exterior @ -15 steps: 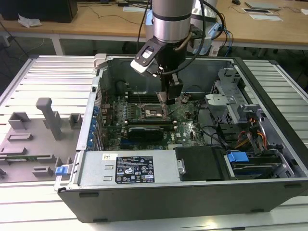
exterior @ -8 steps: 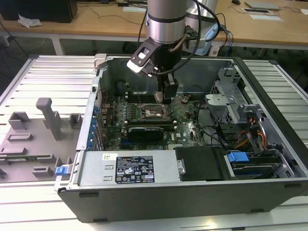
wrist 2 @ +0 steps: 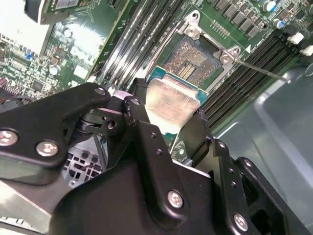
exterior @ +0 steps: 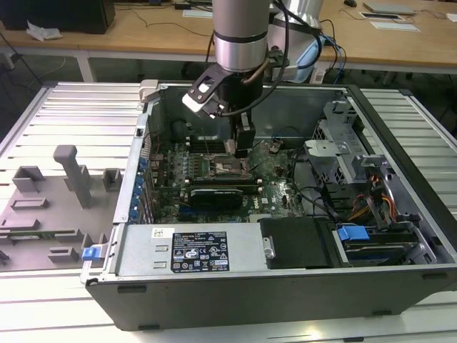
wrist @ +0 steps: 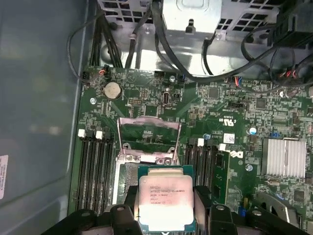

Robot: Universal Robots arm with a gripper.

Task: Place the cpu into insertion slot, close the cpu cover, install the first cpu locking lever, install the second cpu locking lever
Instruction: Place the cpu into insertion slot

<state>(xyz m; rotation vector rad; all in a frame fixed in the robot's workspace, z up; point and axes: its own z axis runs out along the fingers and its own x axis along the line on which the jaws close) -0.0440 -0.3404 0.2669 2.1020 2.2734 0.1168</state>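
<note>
**A:** Silvery-beige metal is showing between the black fingers. The hand [wrist: 166,218] is gripping the cpu [wrist: 166,200] by two opposite edges, flat top up, as both wrist views are showing.

**B:** Going from the exterior view's left: a grey fixture tray [exterior: 50,207] is lying on the ribbed worktop [exterior: 71,100], at nine o'clock from the open computer case [exterior: 214,286]. At the centre, the arm [exterior: 239,28] is entering from twelve o'clock and standing almost vertical. Its wrist is pointing straight down, and the hand is hanging just above the insertion slot [exterior: 223,169], which is lying at about seven o'clock from the fingertips.

**A:** And the cpu cover [wrist: 149,139]?

**B:** It is standing hinged open just beyond the slot, so the pin field [wrist 2: 195,56] is lying bare.

**A:** What is the placing asking for, then?

**B:** I'm judging that the chip needs holding level, with its edges squared to the socket frame. It should go down straight with no sideways slide, since those pins are looking easy to bend. The grip should open only once the chip is sitting flat.
</note>
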